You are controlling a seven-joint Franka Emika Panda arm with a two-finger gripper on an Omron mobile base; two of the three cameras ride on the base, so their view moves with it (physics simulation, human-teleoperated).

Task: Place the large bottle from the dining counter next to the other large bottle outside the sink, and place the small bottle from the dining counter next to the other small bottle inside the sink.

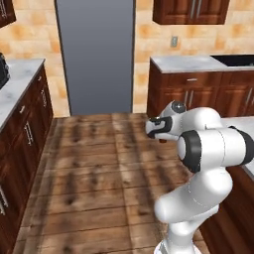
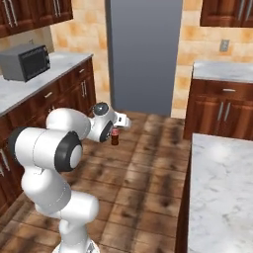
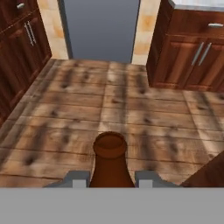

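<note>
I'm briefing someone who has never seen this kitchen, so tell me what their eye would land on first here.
The white robot arm dominates, bulking up in the foreground of both base views over the wooden floor. Its end effector is shut on a small brown bottle, carried in mid-air above the planks; the hand view looks straight along the bottle's neck. Behind it a tall grey panel stands between dark wood cabinets, with a microwave on the marble counter to the left.

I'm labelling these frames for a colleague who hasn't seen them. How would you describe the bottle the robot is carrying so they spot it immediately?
Find the white arm over the wooden floor, before the tall grey panel. At its end, the gripper is shut on the small bottle. It is slender, dark brown, reddish at the mouth, and hangs off the floor.
</note>
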